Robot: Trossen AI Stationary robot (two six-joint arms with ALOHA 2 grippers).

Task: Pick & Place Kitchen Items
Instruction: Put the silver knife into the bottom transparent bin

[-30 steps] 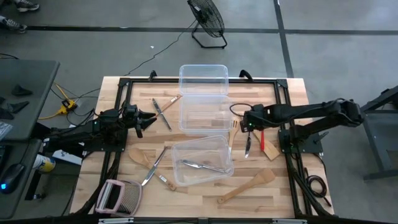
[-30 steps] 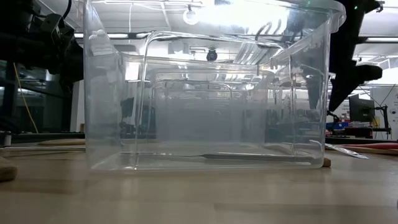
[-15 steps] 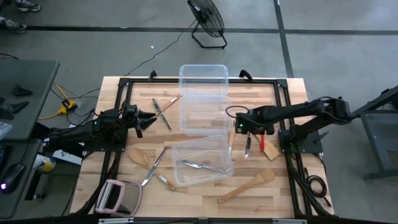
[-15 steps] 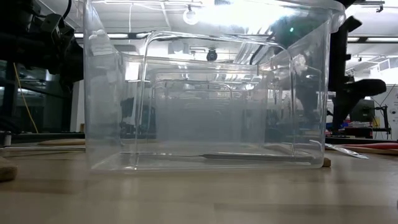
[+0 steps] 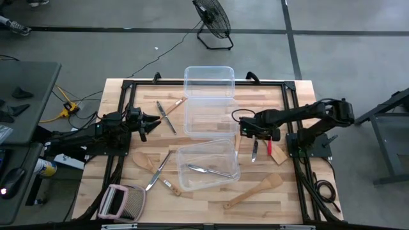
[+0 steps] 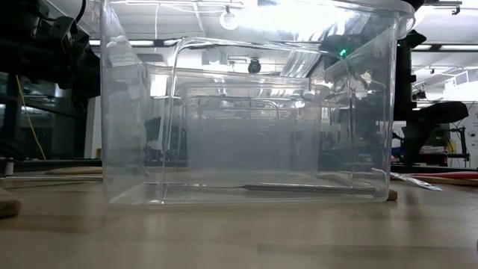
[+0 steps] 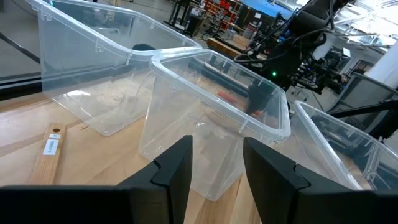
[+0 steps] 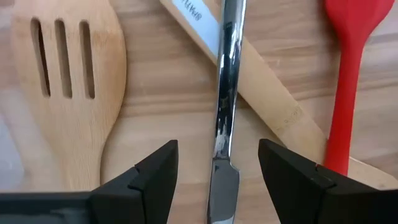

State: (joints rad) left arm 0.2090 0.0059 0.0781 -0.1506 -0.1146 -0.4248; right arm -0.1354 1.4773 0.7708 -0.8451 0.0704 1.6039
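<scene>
the right gripper [image 8: 214, 171] is held above the knife [image 8: 224, 106], near the table's right edge, with its fingers open and one on each side of the blade; nothing is gripped. the knife [image 5: 254, 150] lies flat on the table [image 5: 291, 198], its handle crossing a wooden spatula handle [image 8: 249, 68], with a slotted spatula [image 8: 62, 81] on one side and the red utensil [image 8: 345, 81] on the other.

the knife is judged to be light, stiff and slippery: polished metal, thin, lying almost flush with the wood. a hold across the narrow shank, where it rides up over the wooden handle, is judged best, since a gap is left beneath it there. a pinch on the flat blade is likely to slide or twist.

one piece of cutlery [image 5: 208, 170] already lies in the near tub [image 5: 182, 182]. other utensils lie scattered towards the table's left and front edges.

the left gripper [image 7: 214, 168] waits near the left edge, fingers parted and empty.
</scene>
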